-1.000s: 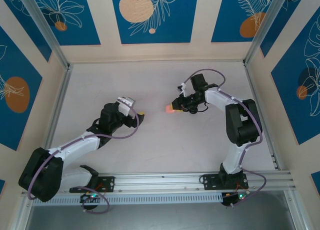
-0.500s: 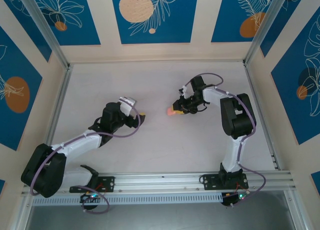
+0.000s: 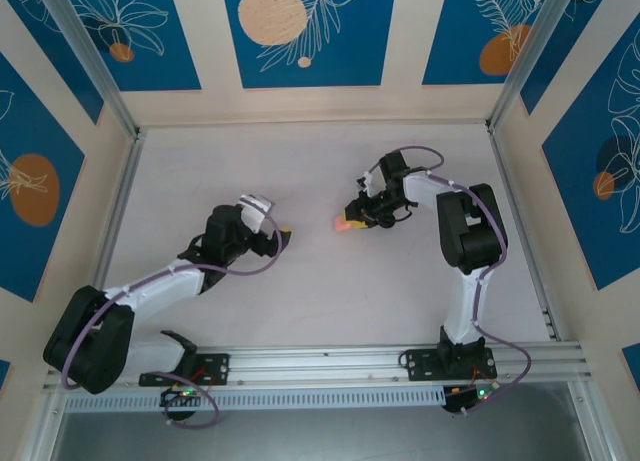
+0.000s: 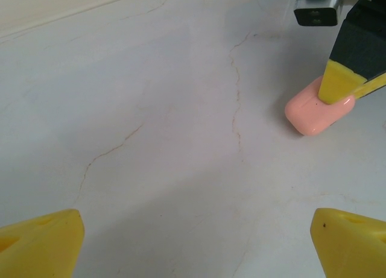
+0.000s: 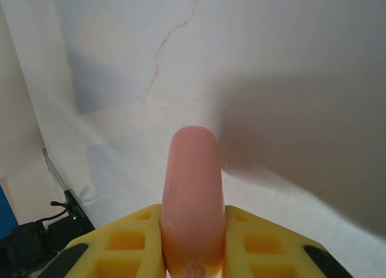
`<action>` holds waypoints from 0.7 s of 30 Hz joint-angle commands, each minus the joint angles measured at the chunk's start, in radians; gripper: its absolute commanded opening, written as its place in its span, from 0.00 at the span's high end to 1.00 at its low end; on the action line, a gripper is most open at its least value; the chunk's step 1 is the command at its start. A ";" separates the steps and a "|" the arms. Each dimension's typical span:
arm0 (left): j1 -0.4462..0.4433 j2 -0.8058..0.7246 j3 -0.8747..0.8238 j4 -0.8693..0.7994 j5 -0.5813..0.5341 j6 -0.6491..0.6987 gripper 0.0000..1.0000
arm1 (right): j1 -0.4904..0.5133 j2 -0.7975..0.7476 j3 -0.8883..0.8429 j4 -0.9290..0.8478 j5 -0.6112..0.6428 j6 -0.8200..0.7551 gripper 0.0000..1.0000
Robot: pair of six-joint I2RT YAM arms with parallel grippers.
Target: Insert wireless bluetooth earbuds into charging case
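Right wrist: right hand (image 5: pixel 192 245) clamped on pink case (image 5: pixel 192 169), seemingly closed; left hand (image 4: pixel 193 242), jaws apart, near case; hold it level.

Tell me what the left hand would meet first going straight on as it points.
Likely only bare white tabletop. The open left hand aims past the rounded pink plastic case, which sits right of its line in the right hand; depth is unclear.
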 commanded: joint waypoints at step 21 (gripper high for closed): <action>-0.003 -0.006 0.039 -0.021 0.022 0.012 0.04 | -0.017 0.022 0.017 -0.058 0.036 0.038 0.71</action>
